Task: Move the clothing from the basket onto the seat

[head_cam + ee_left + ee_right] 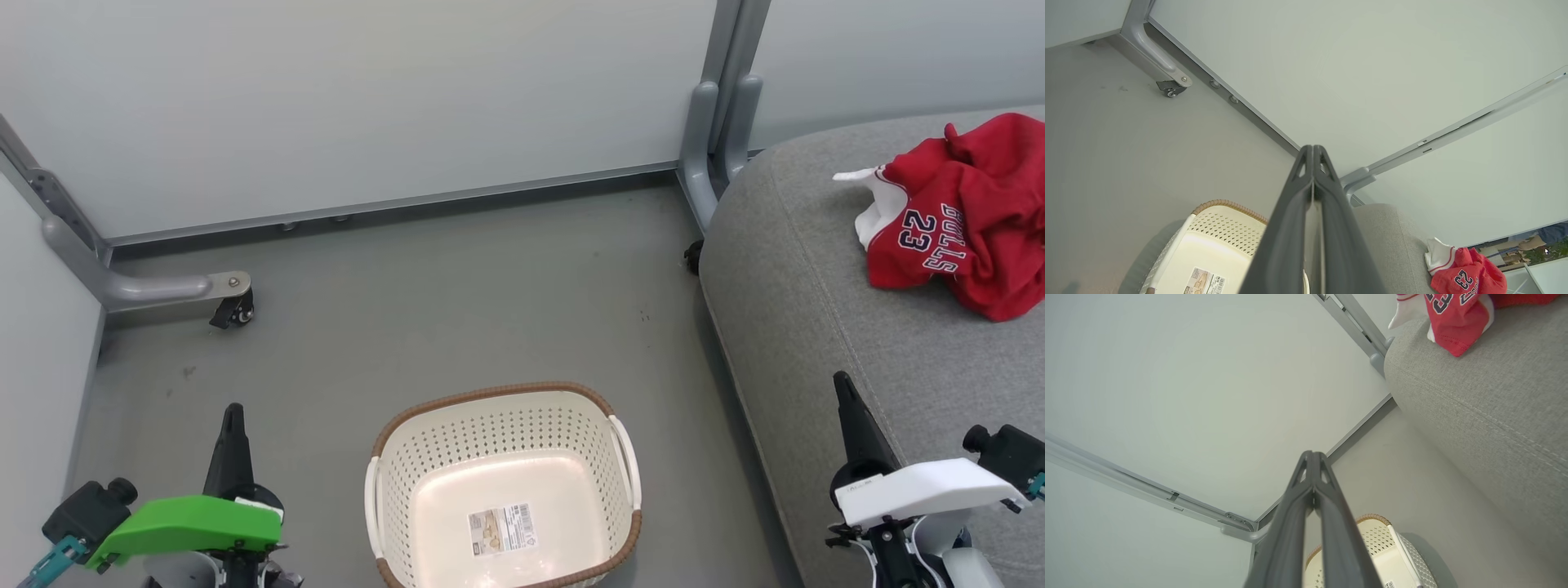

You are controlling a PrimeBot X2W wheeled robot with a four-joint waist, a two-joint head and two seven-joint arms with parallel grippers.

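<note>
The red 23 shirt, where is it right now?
In the head view the clothing lies crumpled on the grey seat at the upper right, apart from the basket on the floor.

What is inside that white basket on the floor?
A printed label lies on the bottom of the basket, and no clothes are in it. The red clothing sits crumpled on the grey seat. The basket's nearest edge runs off the head view, so that strip is unseen.

Grey floor (pixel 457 302); pale partition panels (pixel 367 98), grey castered feet (pixel 163 290); possibly plants (pixel 1556 248) beyond gap.
</note>
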